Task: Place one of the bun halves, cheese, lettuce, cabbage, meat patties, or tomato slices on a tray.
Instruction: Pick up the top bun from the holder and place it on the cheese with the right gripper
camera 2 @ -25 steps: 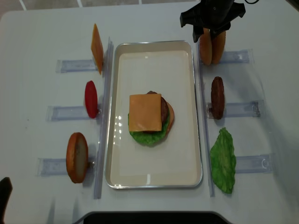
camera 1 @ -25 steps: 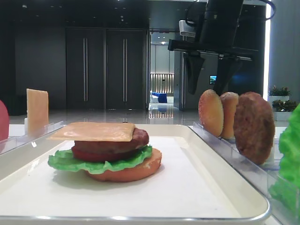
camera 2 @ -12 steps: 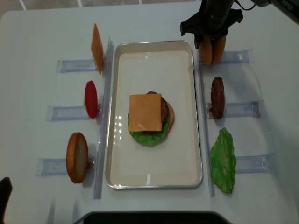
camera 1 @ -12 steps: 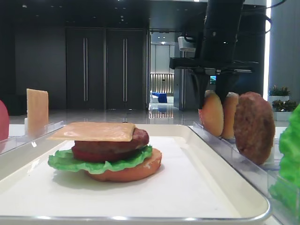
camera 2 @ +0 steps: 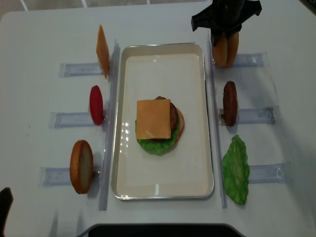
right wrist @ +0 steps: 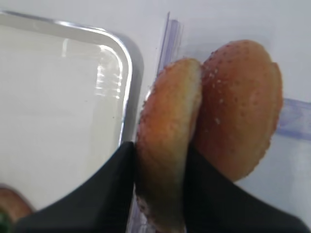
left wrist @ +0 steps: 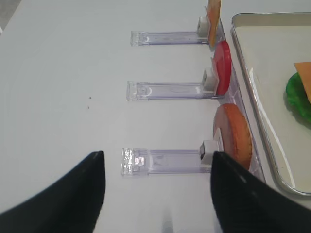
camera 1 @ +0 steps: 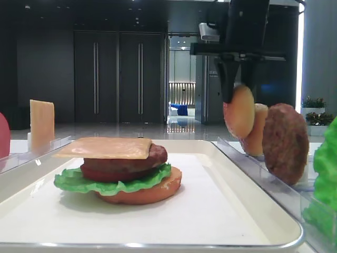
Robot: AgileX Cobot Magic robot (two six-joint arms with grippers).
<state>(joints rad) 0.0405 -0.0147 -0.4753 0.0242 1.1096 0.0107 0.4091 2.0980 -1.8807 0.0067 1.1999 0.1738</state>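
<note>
With the right tool (right wrist: 158, 194) clamped on the golden-tan seeded bun half (right wrist: 165, 145), which hangs above its clear plastic rack beside the glossy white tray (camera 2: 123, 123), carry it level and set its smooth flat face onto the thin square cheese slice (camera 2: 153, 118).
</note>
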